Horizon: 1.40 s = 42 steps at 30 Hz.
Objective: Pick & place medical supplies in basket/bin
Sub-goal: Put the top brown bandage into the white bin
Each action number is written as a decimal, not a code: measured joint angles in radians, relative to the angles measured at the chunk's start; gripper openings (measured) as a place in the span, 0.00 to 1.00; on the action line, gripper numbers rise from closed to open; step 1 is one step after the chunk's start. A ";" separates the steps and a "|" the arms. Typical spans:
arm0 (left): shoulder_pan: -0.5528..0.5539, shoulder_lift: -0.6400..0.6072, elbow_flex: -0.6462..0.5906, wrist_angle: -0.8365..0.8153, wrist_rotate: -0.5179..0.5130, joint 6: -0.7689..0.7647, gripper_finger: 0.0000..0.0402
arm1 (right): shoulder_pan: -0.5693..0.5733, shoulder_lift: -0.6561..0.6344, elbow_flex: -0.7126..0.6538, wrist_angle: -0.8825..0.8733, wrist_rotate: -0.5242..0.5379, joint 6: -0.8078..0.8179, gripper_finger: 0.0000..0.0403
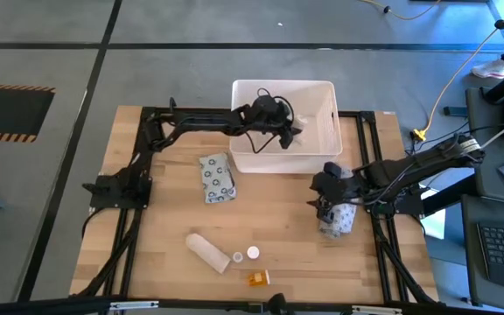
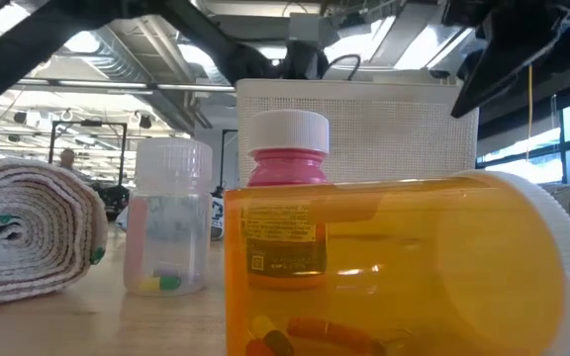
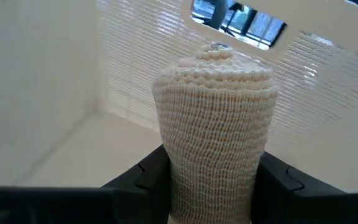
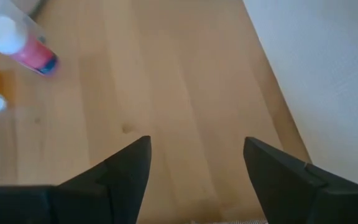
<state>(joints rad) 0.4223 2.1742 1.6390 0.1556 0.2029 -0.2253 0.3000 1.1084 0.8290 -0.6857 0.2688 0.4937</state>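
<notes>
Left gripper (image 3: 211,186) inside the white tub (image 1: 322,96), pinching a white roll (image 3: 213,118) — could tip or bounce if dropped from high. Right gripper (image 4: 194,168) spread wide over bare table (image 4: 166,74), near a patterned roll (image 1: 339,219) — could knock it away.

No text can be read anywhere. The pink bottle behind the orange pill bottle (image 2: 404,267) in the low view carries a printed label (image 2: 283,237), but its lines are too small and blurred to make out. The grey packet (image 1: 218,178) on the counter (image 1: 164,227) shows only circles, no words.
</notes>
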 joint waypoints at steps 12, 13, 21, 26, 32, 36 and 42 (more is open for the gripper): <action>0.003 0.039 0.002 0.052 -0.102 0.009 0.38 | 0.000 0.000 -0.065 0.026 0.000 0.026 0.64; 0.003 0.039 0.002 0.054 -0.119 0.008 0.38 | 0.000 0.000 -0.065 0.030 0.000 0.025 0.64; -0.003 0.039 0.001 0.054 -0.180 0.001 0.39 | 0.000 0.000 -0.065 0.032 0.000 0.026 0.64; -0.009 0.039 0.001 0.053 -0.183 -0.057 0.40 | 0.000 0.000 -0.065 0.031 0.000 0.026 0.64; -0.009 0.039 0.000 0.050 -0.177 -0.068 0.47 | 0.000 0.000 -0.065 0.031 0.000 0.028 0.64; -0.009 0.039 0.000 0.032 -0.177 -0.079 0.51 | 0.000 0.000 -0.065 0.031 0.000 0.028 0.64; -0.009 0.039 0.000 0.023 -0.179 -0.087 0.57 | 0.000 0.000 -0.065 0.031 0.000 0.029 0.64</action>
<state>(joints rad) 0.4133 2.2131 1.6390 0.1789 0.0239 -0.3128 0.3000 1.1088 0.7639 -0.6551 0.2687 0.5224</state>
